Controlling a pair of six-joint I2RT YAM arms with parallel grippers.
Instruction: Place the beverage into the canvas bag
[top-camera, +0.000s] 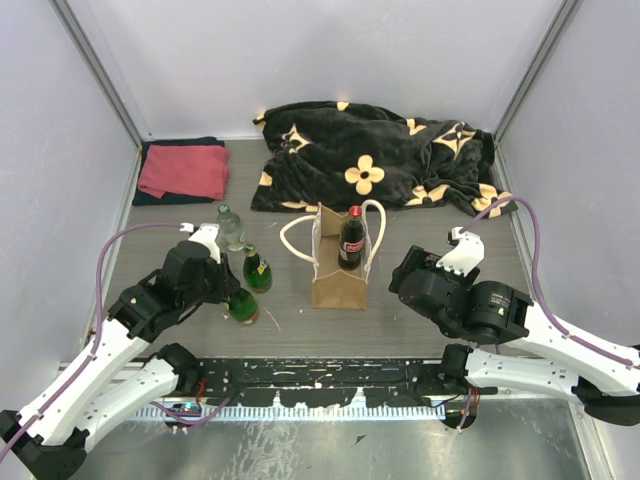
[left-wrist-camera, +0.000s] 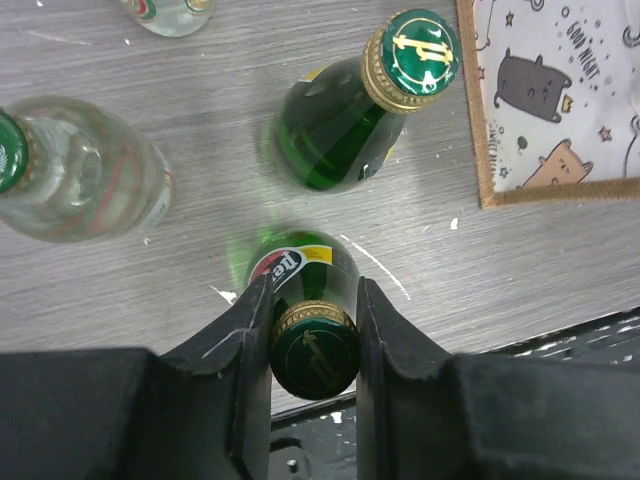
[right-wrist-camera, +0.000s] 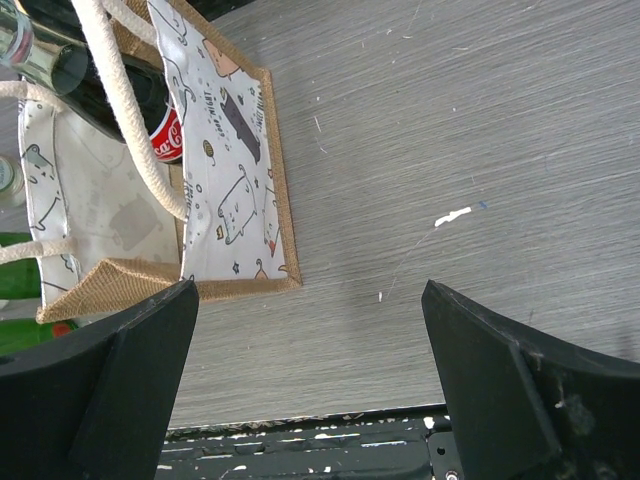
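Left of the tan-brown canvas bag (top-camera: 338, 288) with white rope handles, a green glass bottle (left-wrist-camera: 295, 262) is clamped only at its slim neck by the downward-tilted left gripper (left-wrist-camera: 313, 290). A slip is risked, and the second green glass bottle (left-wrist-camera: 335, 130) nearer the bag may be toppled. Right of the bag, the right gripper (right-wrist-camera: 310, 295) is held wide open.

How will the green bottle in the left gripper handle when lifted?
Probably rigid, fragile glass. The green bottle looks glossy, so it may slip. The left gripper holds only its neck, so the body could swing.
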